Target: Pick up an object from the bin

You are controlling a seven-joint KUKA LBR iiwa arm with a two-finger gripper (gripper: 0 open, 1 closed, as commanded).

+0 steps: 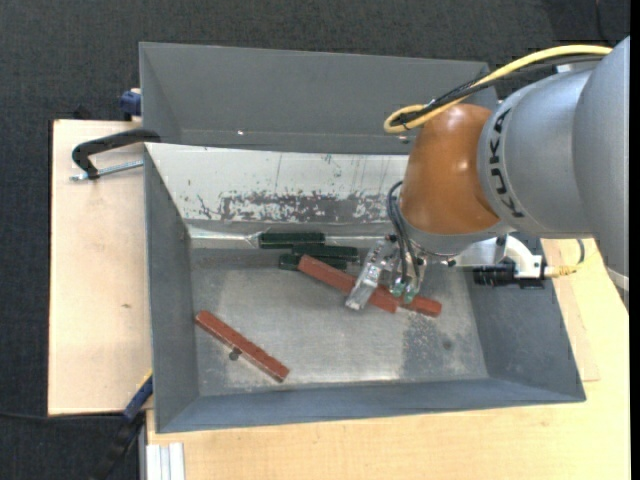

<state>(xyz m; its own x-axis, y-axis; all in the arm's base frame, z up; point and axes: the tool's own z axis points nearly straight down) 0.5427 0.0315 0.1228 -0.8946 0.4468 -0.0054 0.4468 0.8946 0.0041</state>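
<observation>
Bin [166,298] with red-brown bar [322,272] under end effector [383,288], grip unclear, second bar [240,346] well apart.

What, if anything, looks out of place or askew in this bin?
Nothing looks spilled or damaged. The things just lie loose: one red-brown stick slants at the lower left, a second stick slants under the gripper, beside dark green pieces.

A dark, carpet-like floor [300,8] fills the top and the left of the scene. A pale beige worktop [95,268] lies at the left and along the bottom edge, evenly lit.
</observation>
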